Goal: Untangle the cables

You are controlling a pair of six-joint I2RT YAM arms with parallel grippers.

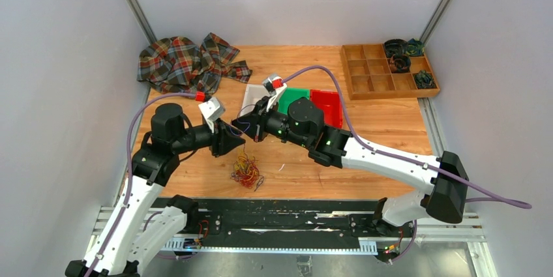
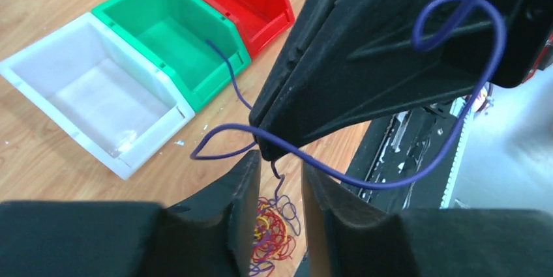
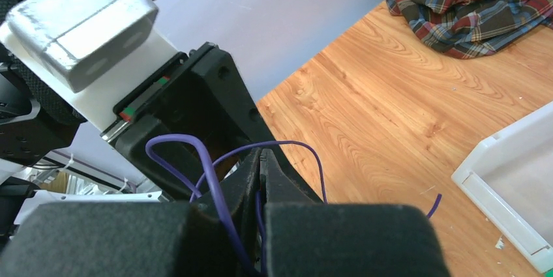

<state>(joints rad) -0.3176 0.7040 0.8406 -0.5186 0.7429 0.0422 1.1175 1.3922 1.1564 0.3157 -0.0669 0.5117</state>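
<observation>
Above the middle of the table (image 1: 365, 160), the two arms meet nose to nose over the tangle (image 1: 246, 174) of red, yellow & purple cables, which lies on the wood near the front edge. The right gripper (image 3: 261, 157) is clamped tight on the purple cable (image 2: 385, 186), held up off the heap. One loop arcs past its body, a free end sticks out toward the green bin (image 2: 169, 29), & a strand drops down to the tangle. The left gripper (image 2: 280, 166) sits just below w/ jaws apart. That dropping strand runs through the gap and is not pinched.

Handling, as a judgement: the wire looks v. light, thin & springy, and it holds its curls. The insulation is prob. slick, so it may slide through a loose pinch. If it snags, the whole heap may lift w/ it. The best hold looks like the short stretch just under the right gripper's tip, btwn it & the tangle, taken squarely across the pads. Short pulls would suit better than one long one.

Hard to make out: where the purple cable enters the heap & how many crossings bind it. The overhead cam shows only a small blur of colour. The left wrist cam cuts the tangle off at the frame's bottom, partly behind the fingers. The right wrist cam doesn't show the heap at all. The wooden tray (image 1: 365, 88) at far right holds dark coils, too small to tell what.
</observation>
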